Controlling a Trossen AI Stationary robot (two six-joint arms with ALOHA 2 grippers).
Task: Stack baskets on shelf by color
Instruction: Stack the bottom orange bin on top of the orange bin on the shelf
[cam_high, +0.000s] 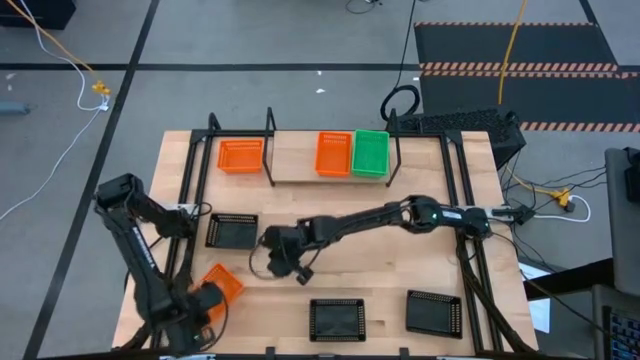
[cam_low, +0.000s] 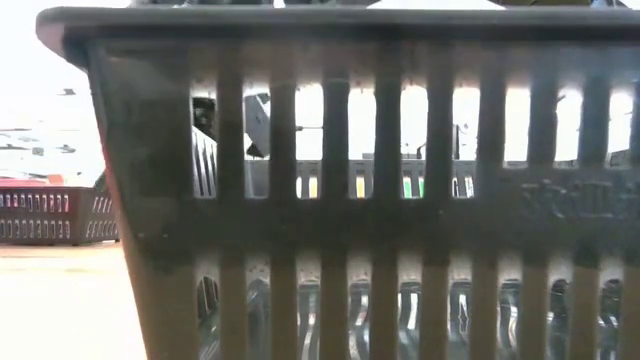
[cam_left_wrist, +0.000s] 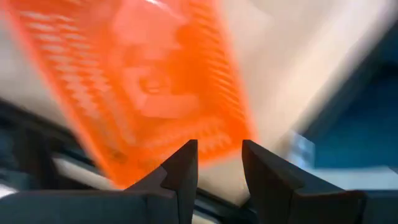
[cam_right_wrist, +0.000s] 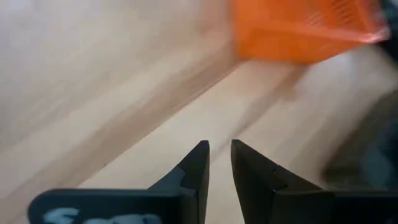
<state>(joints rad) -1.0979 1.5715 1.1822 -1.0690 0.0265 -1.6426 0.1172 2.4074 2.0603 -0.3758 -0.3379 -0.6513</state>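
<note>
Baskets of thin slotted plastic are what this job turns on, and from where I stand they look light, fairly stiff along the rim but springy in the mesh walls, so I judge the top edge of a short side the sensible place to pinch one. In the high view the shelf (cam_high: 300, 157), a pale wood board between thin black tube uprights, runs across the upper middle of the frame; one orange basket (cam_high: 241, 155) sits on the tabletop left of it, with a second orange basket (cam_high: 334, 153) and a green basket (cam_high: 370, 153) side by side at the shelf's right end. Three black baskets lie loose on the tabletop (cam_high: 380, 260): one (cam_high: 232, 231) at centre left, two (cam_high: 336, 318) (cam_high: 434, 311) along the lower edge. The left gripper (cam_high: 205, 298), at lower left, is over a tilted orange basket (cam_high: 222, 285); in its wrist view the fingers (cam_left_wrist: 180, 168) stand a little apart with the orange mesh (cam_left_wrist: 143, 81) just beyond them, so they are not yet clamping it. The right gripper (cam_high: 287, 262) hangs over bare wood near the centre, its fingers (cam_right_wrist: 196, 163) nearly together on nothing. The smooth plastic may slip in a shallow grip.
</note>
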